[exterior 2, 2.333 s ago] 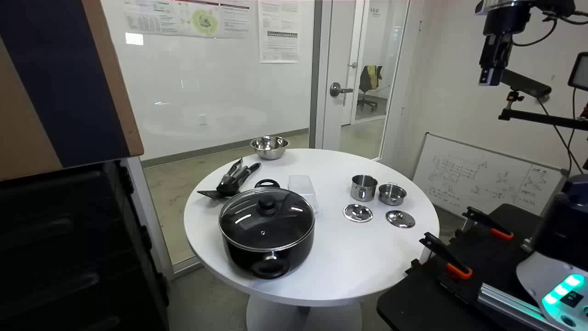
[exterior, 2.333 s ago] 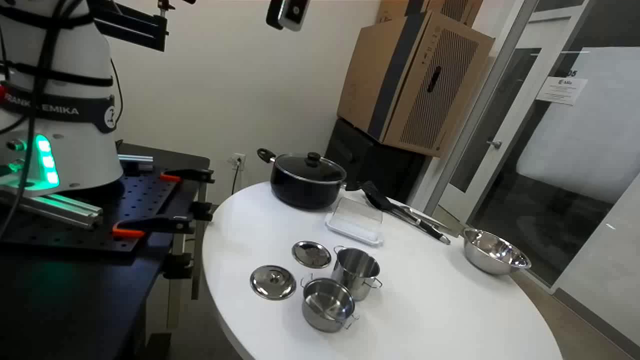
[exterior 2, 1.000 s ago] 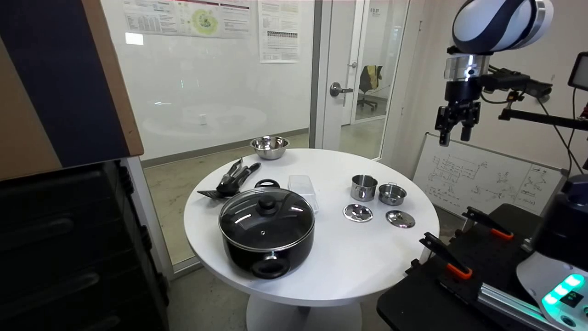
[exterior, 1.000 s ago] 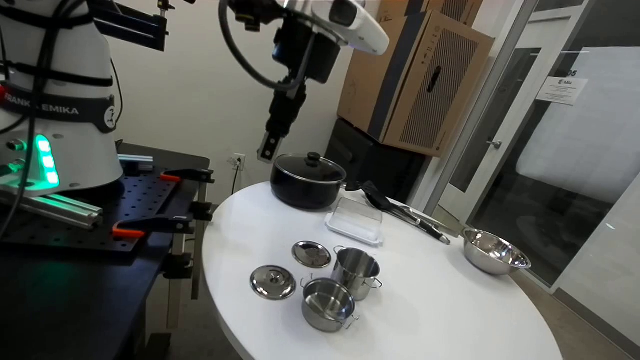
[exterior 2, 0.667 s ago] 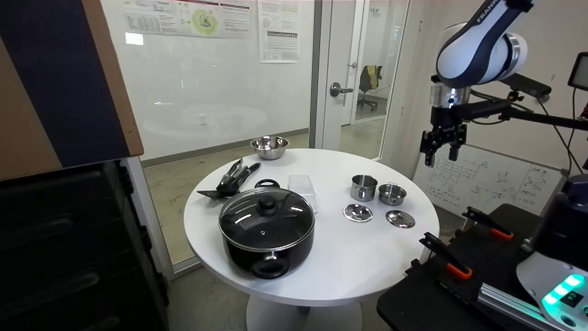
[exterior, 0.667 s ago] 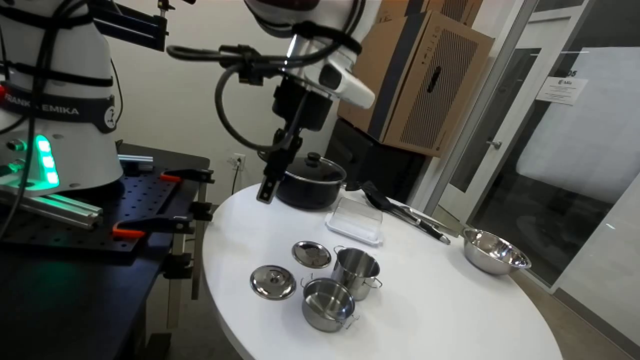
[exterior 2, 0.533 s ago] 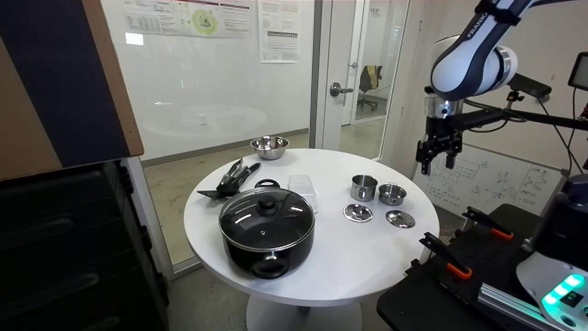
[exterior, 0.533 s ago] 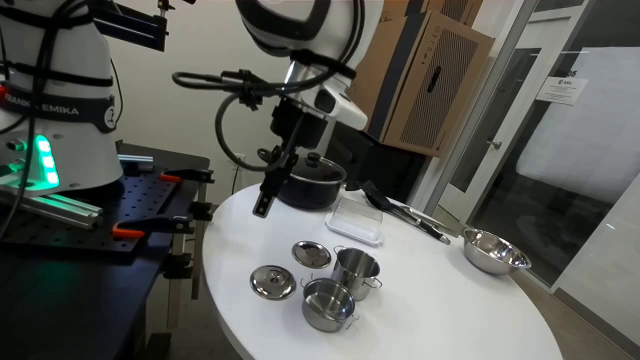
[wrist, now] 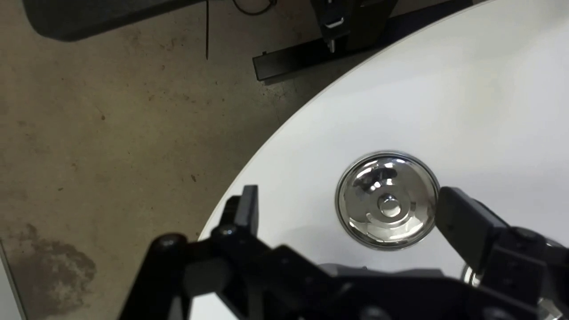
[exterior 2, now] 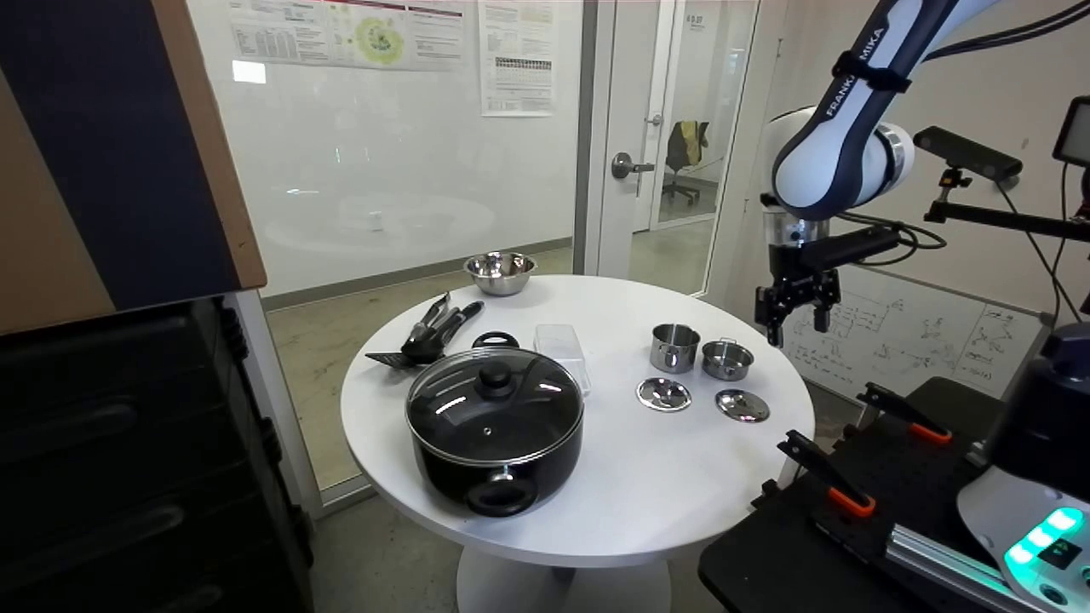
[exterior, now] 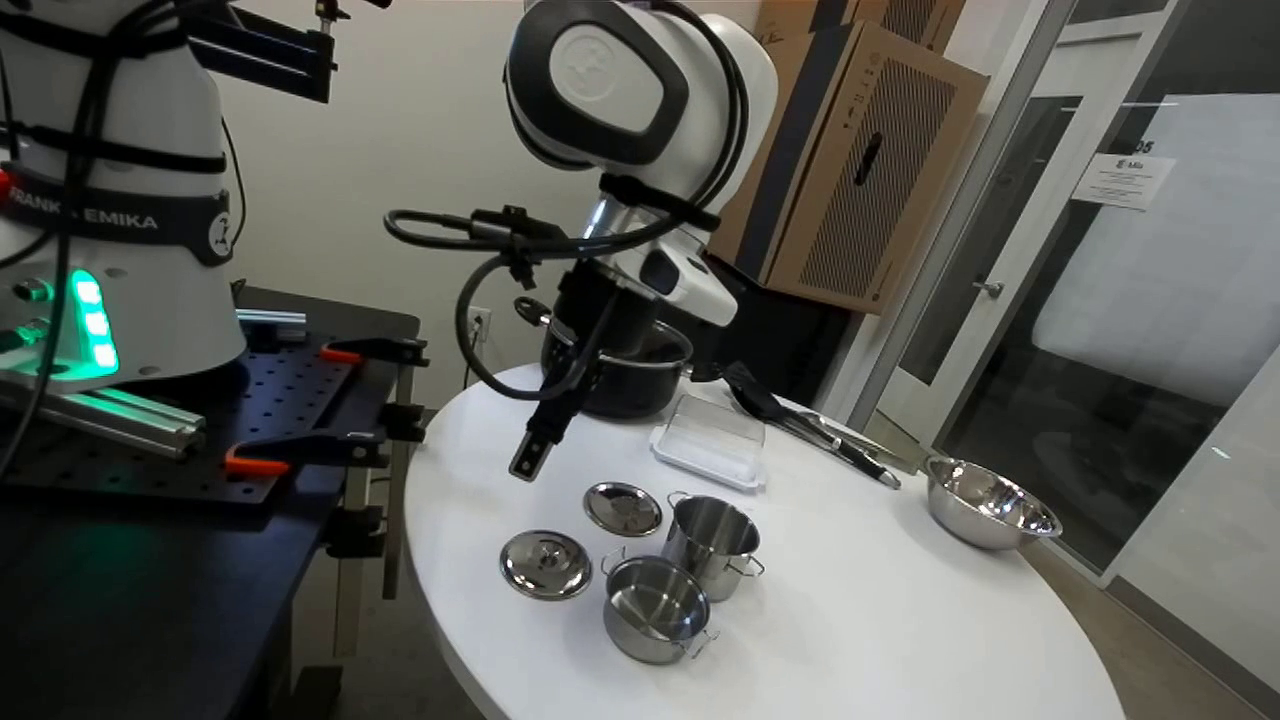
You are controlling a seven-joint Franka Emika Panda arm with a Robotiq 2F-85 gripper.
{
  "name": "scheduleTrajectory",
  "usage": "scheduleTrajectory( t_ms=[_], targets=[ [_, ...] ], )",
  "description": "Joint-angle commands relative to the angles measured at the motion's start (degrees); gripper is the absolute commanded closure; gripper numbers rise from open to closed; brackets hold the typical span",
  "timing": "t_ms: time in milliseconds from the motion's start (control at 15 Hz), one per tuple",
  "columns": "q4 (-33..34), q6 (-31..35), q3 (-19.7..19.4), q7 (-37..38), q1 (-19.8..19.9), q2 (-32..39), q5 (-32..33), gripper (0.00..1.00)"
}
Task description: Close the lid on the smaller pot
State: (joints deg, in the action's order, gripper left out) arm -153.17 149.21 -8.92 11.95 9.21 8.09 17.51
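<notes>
Lid (wrist: 387, 201) below the spread pincer (exterior 2: 798, 336)

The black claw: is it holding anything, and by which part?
Nothing: the gripper is open, and the larger steel lid lies on the table.

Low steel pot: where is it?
In an exterior view, the low pot sits lower centre on the table, a steel lid to its left, the taller steel pot at its upper right.

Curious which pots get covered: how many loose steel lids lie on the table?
2: one lid beside the low steel pot, a second lid beside the tall steel pot.
</notes>
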Motion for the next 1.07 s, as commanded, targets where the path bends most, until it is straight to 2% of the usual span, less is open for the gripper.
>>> scheduleTrajectory(
  t_ms=[0, 267, 1000],
  targets=[
    [0.1, -0.1, -1.0, -0.2, -1.1, 0.0, -0.4, 0.0],
    [0.8, 1.3, -1.1, 0.4, -1.8, 3.7, 0.0, 0.0],
    [2.5, 13.6, -3.7, 1.1, -6.4, 13.5, -0.6, 0.0]
  ],
)
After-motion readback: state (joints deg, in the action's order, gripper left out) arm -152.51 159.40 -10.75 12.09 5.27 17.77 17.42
